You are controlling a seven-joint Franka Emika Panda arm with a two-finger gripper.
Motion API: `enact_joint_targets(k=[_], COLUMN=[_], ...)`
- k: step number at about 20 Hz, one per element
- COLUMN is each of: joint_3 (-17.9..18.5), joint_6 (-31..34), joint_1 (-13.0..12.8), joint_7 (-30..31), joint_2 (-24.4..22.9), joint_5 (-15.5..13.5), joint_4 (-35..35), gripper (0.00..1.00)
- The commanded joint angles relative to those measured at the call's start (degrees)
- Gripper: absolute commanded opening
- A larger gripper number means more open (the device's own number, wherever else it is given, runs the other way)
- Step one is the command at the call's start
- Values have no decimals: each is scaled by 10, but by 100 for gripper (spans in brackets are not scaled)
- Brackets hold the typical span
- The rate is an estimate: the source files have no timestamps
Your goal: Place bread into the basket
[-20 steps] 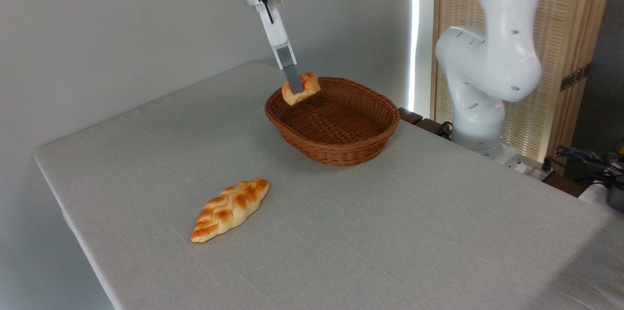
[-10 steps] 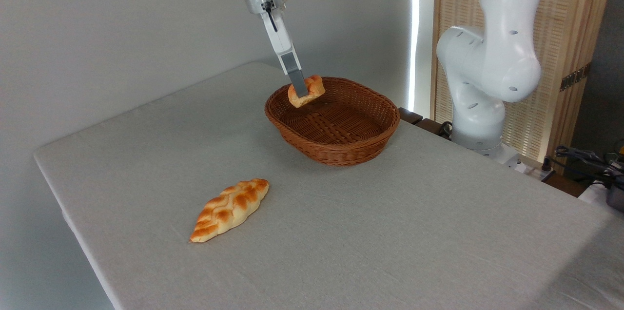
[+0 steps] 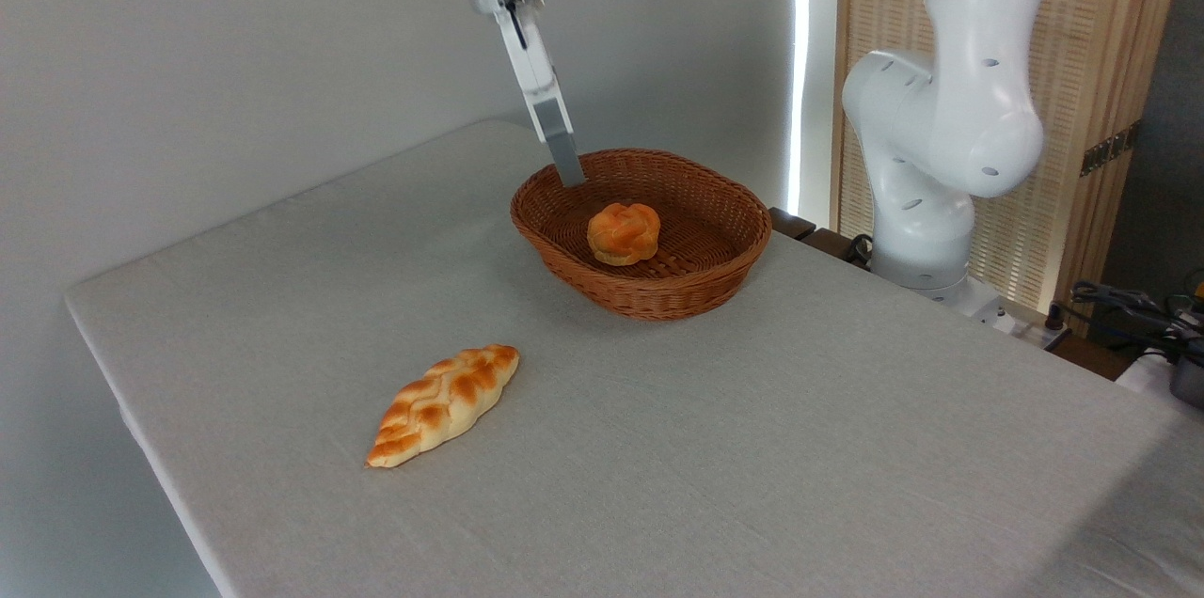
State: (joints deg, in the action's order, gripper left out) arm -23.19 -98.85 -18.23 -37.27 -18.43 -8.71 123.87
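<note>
The small round golden-orange knotted bun (image 3: pixel 624 233) is sitting on the woven floor of the oval brown wicker basket (image 3: pixel 658 297), roughly in the middle, knot side up, nothing touching it. So I'd call the job basically done; all that looks left is getting the arm out of the way.

The gripper (image 3: pixel 567 167) hangs over the basket's back-left rim, up and to the left of the bun, well clear of it. It isn't holding anything. Only one long grey finger really shows from this angle, edge-on, so I can't tell how wide the jaws are spread. The finger slants down from the silver wrist near the top of the frame, tip just above the rim.

The long braided pointed loaf (image 3: pixel 444 402) lies out on the grey cloth-covered table (image 3: pixel 752 466), well apart from the basket.
</note>
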Motion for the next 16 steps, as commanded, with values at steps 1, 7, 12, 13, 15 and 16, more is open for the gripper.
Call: enact_joint_targets(k=[1,7,12,13,15,16], joint_3=[39,143,203,203,203,204], joint_6=[16,48,47,46,48,49], joint_1=[27,70,129,140,144,144], joint_7=[25,16,-28,-34,-25,-23], joint_2=[14,100,112,114,133,145], joint_5=[-3,82,76,76,79,79], joint_4=[-91,-236,-272,-272,-295,-310], gripper=[100,100,100,100,100,100])
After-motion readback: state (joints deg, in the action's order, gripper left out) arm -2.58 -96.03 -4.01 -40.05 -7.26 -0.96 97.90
